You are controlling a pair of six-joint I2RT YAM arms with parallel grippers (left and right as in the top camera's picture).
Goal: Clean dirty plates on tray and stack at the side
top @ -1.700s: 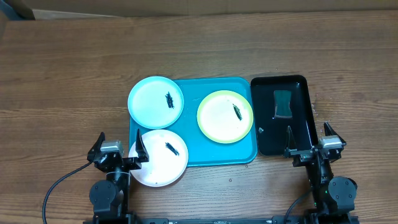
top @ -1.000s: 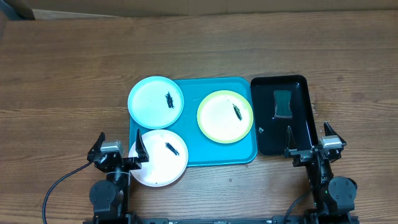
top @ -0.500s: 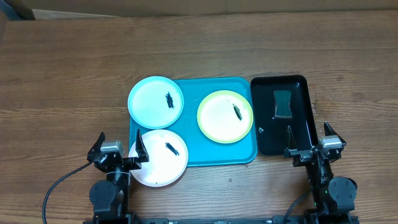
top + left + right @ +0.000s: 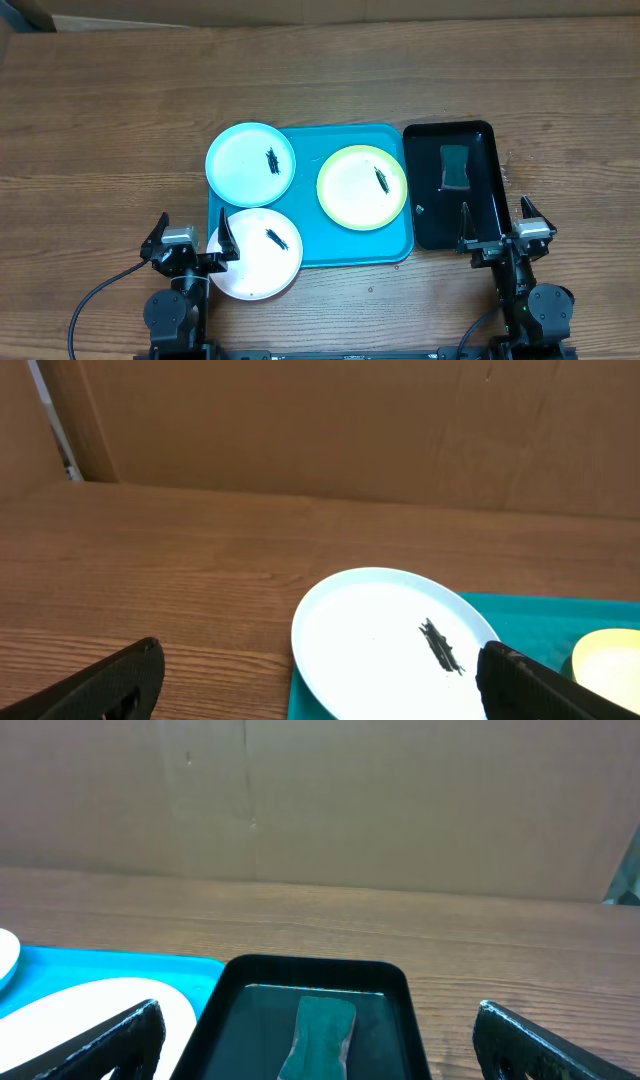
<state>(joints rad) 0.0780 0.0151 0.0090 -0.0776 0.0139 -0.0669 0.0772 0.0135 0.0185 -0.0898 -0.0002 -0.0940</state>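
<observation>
The turquoise tray (image 4: 310, 232) lies mid-table with three plates on it, each bearing a dark smear. The light cyan plate (image 4: 250, 164) overhangs its back left corner. The yellow-green plate (image 4: 362, 187) sits on its right half. The white plate (image 4: 255, 265) overhangs the front left corner. My left gripper (image 4: 192, 228) is open at the table's near edge, its right finger over the white plate's left rim. In the left wrist view the cyan plate (image 4: 380, 640) lies ahead of the open left gripper (image 4: 320, 685). My right gripper (image 4: 494, 215) is open and holds nothing.
A glossy black tray (image 4: 480, 215) stands right of the turquoise tray, holding a green sponge (image 4: 456, 166). In the right wrist view the sponge (image 4: 320, 1030) lies straight ahead between my open fingers (image 4: 100, 1045). A cardboard wall (image 4: 320, 800) closes off the table's far side.
</observation>
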